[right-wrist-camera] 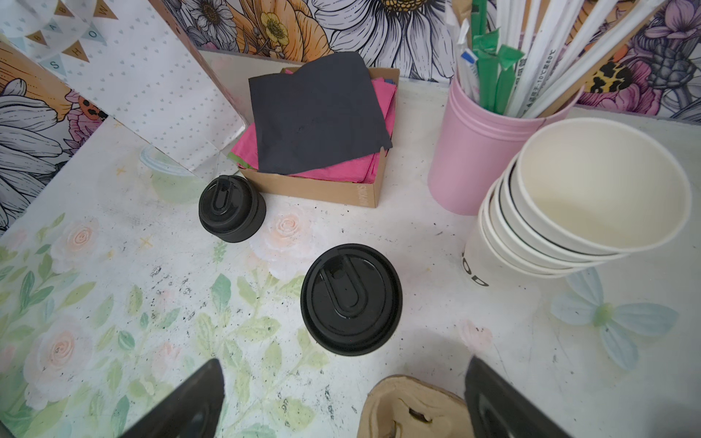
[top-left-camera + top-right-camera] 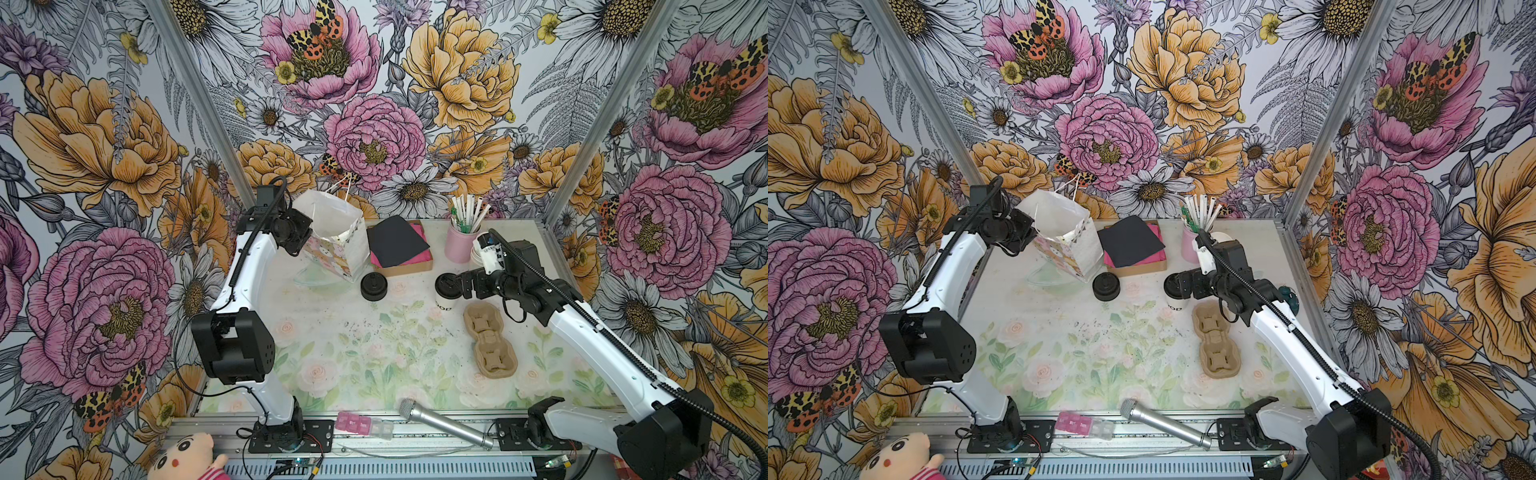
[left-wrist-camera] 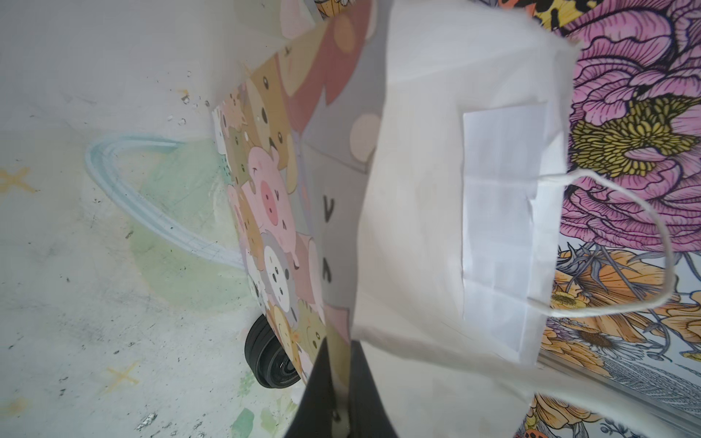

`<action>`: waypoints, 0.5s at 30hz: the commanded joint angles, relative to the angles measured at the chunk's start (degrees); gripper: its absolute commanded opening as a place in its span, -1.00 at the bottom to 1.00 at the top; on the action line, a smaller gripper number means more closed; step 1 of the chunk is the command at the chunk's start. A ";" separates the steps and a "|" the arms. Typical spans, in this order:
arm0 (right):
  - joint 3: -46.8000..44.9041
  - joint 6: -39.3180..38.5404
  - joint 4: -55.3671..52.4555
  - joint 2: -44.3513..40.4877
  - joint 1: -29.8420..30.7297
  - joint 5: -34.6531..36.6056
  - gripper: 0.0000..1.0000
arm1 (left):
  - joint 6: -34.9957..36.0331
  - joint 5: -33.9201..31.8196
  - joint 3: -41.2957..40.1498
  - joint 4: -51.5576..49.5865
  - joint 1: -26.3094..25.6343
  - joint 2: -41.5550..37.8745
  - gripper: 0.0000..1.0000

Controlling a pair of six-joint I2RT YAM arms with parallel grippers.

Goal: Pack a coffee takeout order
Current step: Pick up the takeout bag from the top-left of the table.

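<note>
Black plastic already covers the cup (image 2: 444,305): the lid (image 1: 351,299) sits on it, and the cup stands on the table (image 2: 374,345) between the spare lids (image 2: 374,286) and the carrier (image 2: 490,340); I judge the capping step as done.

At the bag (image 3: 417,189) the left gripper (image 3: 341,343) is clenched on the upper edge, with one finger on each side of the paper wall; it seems to hold the mouth open for loading.

The right gripper (image 1: 343,360) is released, its jaws spread wide; the cup is just ahead of them and not between them, so nothing is held.

The napkin (image 2: 397,241) lies on top of the pink napkins (image 1: 333,172) in their box (image 1: 322,189), untouched.

The inside of the bag is not clear to me; no piece of the order shows in it. In my judgement the larger part is left: to grasp the cup and bring it into the bag, perhaps by way of the carrier; then to add the napkin.
</note>
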 commanded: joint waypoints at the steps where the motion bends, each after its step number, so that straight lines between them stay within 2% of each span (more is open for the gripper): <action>1: 0.01 -0.88 1.19 -1.08 -0.09 -0.93 0.99 | 1.17 -1.41 0.04 -0.35 0.95 -2.38 -0.93; 3: 0.01 -0.92 1.20 -1.20 -0.17 -0.89 0.99 | 1.89 -1.67 0.32 -0.35 1.21 -3.27 -1.00; 15: -0.30 -0.20 1.18 -3.77 -0.14 -0.45 0.99 | 6.66 1.67 0.56 -0.16 1.39 -10.73 -1.00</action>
